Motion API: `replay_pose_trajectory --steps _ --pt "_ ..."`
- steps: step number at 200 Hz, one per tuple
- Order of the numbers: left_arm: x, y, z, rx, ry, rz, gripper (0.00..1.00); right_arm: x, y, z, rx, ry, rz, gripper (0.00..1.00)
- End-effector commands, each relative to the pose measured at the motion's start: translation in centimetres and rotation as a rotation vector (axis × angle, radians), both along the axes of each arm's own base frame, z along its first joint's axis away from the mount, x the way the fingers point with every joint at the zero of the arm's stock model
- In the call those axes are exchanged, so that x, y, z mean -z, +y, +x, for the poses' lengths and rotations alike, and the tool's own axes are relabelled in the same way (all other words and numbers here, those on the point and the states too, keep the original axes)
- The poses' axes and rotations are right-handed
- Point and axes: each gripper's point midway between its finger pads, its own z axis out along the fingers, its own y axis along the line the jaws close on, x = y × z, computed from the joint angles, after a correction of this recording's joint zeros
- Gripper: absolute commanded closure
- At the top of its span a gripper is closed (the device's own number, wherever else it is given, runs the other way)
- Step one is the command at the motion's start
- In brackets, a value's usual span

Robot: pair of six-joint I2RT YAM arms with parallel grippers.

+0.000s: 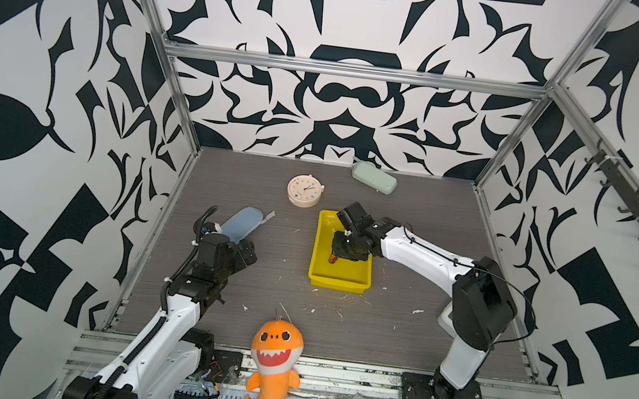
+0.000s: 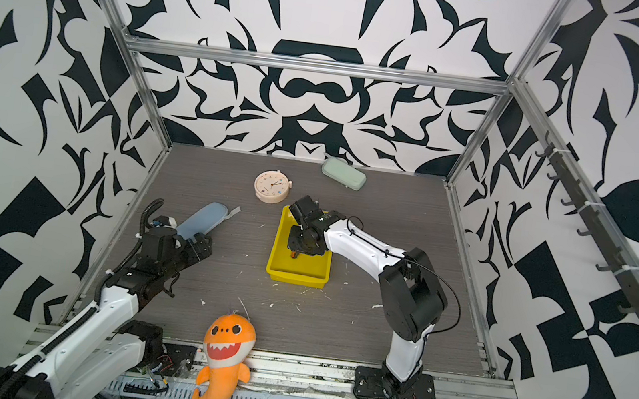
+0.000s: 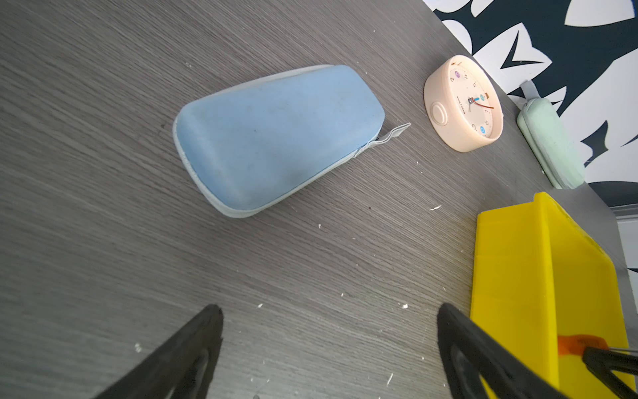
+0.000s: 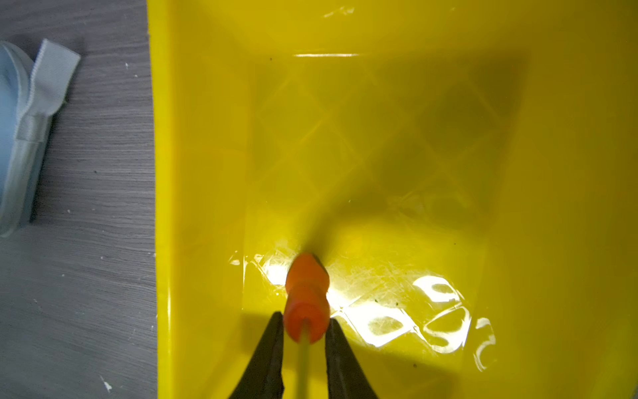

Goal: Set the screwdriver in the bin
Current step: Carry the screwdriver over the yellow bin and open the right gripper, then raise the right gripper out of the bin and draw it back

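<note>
**Right gripper** (image 4: 303,316): my two fingers (image 4: 269,355) clamp the orange handle of the screwdriver (image 4: 306,293), one on each side. The shaft runs back up between them. The end of the handle points down at the floor of the bin (image 4: 207,155). Whether it touches the floor, I cannot tell.

**Position, both top views:** the screwdriver (image 1: 332,257) is inside the bin (image 1: 340,285), near its middle, a little toward 7 o'clock. Walls stand on all four sides of my fingers. The 9 o'clock wall is nearest, and the widest bare floor lies toward 12 and 3 o'clock.

**Left gripper** (image 3: 329,309): fingers spread wide with nothing between them, above bare table (image 3: 103,207) at 9 o'clock of the bin and apart from it.

**Outside the bin:**
- blue case (image 3: 276,138) at 9 o'clock, its zipper tab (image 4: 51,72) near the rim but apart from it
- clock (image 3: 462,103) at 11 o'clock
- pale green case (image 3: 549,145) at 1 o'clock, close to the back wall
- plush shark (image 1: 275,354) at 7 o'clock, at the front edge

Open table runs from the bin toward 3 and 5 o'clock.

**Count:** screwdriver 1, bin 1, cases 2, clock 1, plush shark 1.
</note>
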Motion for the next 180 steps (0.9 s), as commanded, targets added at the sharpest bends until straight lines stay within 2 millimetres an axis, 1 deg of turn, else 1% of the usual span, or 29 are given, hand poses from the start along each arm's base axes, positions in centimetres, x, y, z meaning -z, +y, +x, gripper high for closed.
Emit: replay_pose_trajectory --steps 1,18,54,72,87,105,130,140,154,161,170,171,179,180 --pt "-0.4 0.3 0.1 -0.019 -0.002 0.001 0.01 -2.4 0.0 0.6 -0.005 -0.063 0.023 0.68" --pt "-0.4 0.3 0.1 -0.021 -0.002 0.001 0.00 -2.6 -0.2 0.6 -0.003 -0.075 0.024 0.66" --pt "-0.4 0.3 0.2 -0.022 -0.001 0.002 0.00 -3.8 -0.7 0.7 -0.002 -0.111 0.017 0.66" --pt "-0.3 0.3 0.2 -0.022 0.002 0.002 0.00 -5.0 -1.2 0.9 0.001 -0.150 0.012 0.66" --pt "-0.3 0.3 0.2 -0.024 0.003 0.004 0.01 -6.8 -2.0 1.0 -0.003 -0.201 -0.002 0.66" --pt "-0.3 0.4 0.2 -0.026 0.003 0.004 0.00 -10.0 -4.0 1.1 -0.005 -0.305 -0.058 0.66" --pt "-0.3 0.4 0.2 -0.026 0.003 0.004 0.00 -14.9 -9.2 1.5 0.067 -0.527 -0.225 0.65" --pt "-0.3 0.3 0.2 -0.026 0.004 0.003 0.00 -16.4 -11.4 1.4 0.120 -0.603 -0.280 0.64" --pt "-0.2 0.3 0.2 -0.027 0.005 0.003 0.01 -18.0 -13.3 0.9 0.149 -0.687 -0.316 0.61" --pt "-0.3 0.3 0.3 -0.026 0.005 0.002 0.01 -18.4 -14.0 0.5 0.158 -0.723 -0.321 0.57" --pt "-0.2 0.3 0.3 -0.026 0.007 0.003 0.00 -18.6 -14.3 0.2 0.149 -0.776 -0.310 0.46" --pt "-0.2 0.3 0.3 -0.025 0.007 0.002 0.00 -18.9 -14.3 0.1 0.151 -0.787 -0.304 0.45" --pt "-0.2 0.3 0.3 -0.025 0.008 0.002 0.00 -18.7 -14.7 -0.1 0.163 -0.835 -0.279 0.39" --pt "-0.2 0.3 0.3 -0.025 0.008 0.001 0.00 -18.7 -14.7 -0.1 0.167 -0.841 -0.275 0.37"
